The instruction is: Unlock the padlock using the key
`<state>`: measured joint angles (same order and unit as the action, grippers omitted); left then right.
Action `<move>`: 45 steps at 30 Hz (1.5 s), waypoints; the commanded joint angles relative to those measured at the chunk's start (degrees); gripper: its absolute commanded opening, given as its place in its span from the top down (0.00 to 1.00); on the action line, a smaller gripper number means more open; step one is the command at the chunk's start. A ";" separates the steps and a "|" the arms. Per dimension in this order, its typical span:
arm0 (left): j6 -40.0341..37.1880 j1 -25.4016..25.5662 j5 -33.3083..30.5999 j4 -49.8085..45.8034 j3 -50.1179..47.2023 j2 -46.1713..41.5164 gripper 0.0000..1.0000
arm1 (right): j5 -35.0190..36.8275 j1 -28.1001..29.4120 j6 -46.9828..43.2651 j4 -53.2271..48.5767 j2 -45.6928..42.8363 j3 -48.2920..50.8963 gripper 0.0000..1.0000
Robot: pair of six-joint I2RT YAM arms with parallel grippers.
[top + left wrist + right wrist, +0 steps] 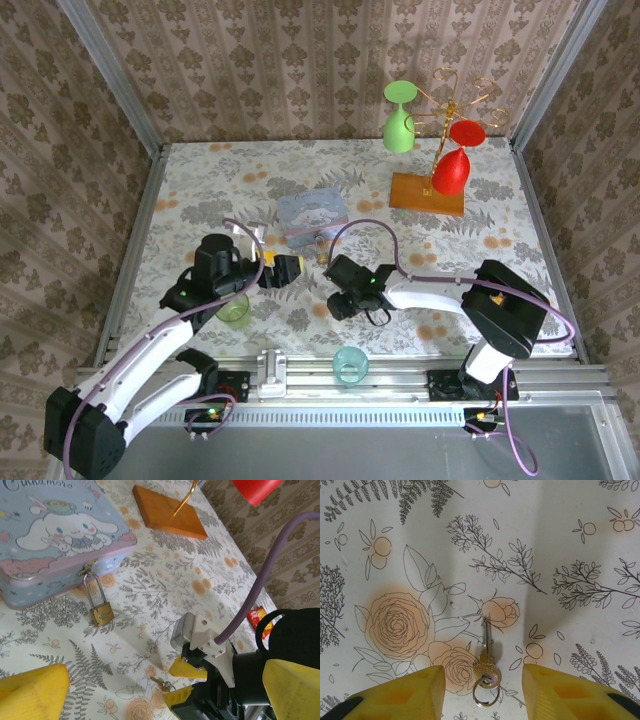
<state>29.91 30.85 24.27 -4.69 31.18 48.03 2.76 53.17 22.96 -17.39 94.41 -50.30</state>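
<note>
right wrist view: the key (487, 652) is seen lying flat on the flowery cloth (570, 540), between the two yellow fingers of the right gripper (482, 677), which are held partly open. the padlock (101, 614) is hooked to the clasp of the blue tin box (55, 535) near the middle of the tabletop (200, 190), closer to the far edge than the key. the left gripper (283, 268) is held near the padlock, fingers spread apart.
</note>
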 commanded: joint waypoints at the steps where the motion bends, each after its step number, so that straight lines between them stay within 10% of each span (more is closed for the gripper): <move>1: -0.68 0.53 1.04 -0.55 -0.49 0.53 0.00 | 1.38 0.40 0.27 -1.42 1.62 -1.13 0.54; 23: -0.28 0.72 -0.52 -1.13 -0.86 -1.22 0.00 | 6.09 3.57 2.62 -2.06 1.80 2.10 0.70; 45: -0.14 0.70 1.17 3.22 -1.81 1.12 0.03 | -11.31 -7.67 3.56 22.96 -10.75 17.55 1.00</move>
<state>29.85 31.11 24.01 -4.08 30.11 48.90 -5.21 46.87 25.65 1.63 85.80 -34.09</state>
